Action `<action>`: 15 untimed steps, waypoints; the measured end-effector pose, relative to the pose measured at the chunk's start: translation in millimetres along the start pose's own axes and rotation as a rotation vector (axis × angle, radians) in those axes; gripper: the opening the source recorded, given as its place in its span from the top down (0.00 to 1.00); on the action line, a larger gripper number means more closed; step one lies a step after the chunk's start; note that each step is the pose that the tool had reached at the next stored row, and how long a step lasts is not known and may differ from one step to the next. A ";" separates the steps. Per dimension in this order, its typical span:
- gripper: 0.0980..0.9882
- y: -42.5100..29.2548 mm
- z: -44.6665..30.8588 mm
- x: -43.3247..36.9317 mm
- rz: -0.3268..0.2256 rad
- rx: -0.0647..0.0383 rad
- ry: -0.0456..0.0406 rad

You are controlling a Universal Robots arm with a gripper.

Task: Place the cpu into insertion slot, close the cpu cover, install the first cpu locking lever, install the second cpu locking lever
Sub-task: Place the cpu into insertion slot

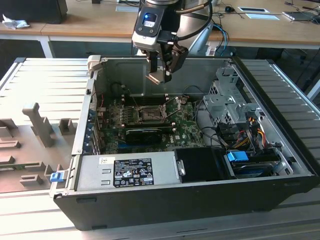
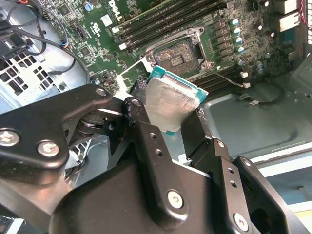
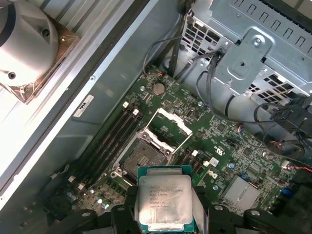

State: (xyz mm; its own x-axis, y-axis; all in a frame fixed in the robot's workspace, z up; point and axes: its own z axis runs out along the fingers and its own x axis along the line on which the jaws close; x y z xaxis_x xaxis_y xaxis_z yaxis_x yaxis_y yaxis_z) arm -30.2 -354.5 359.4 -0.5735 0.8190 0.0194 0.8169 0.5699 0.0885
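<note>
Exterior view shows the gripper clamped on the cpu, well above the slot; from the slot, the cpu sits up and toward the case's rear wall.

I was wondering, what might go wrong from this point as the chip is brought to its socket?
1. The gripper holds the cpu by its edges, apart from the insertion slot; if it comes down tilted or offset, it might seat badly or harm the socket contacts.
2. The cpu cover stands open at the slot's edge, so the cpu or gripper could catch on it.
</note>
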 end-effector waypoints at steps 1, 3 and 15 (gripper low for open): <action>0.52 0.0 0.2 0.0 0.007 0.000 -0.0011; 0.52 0.0 0.3 0.0 0.021 0.000 -0.0030; 0.52 -0.1 1.5 0.0 0.133 -0.001 -0.0134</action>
State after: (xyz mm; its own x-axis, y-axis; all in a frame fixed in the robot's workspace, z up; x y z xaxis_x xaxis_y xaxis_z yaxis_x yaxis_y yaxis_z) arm -30.2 -354.5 357.9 -0.4589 0.8883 0.0178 0.8858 0.4558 0.0875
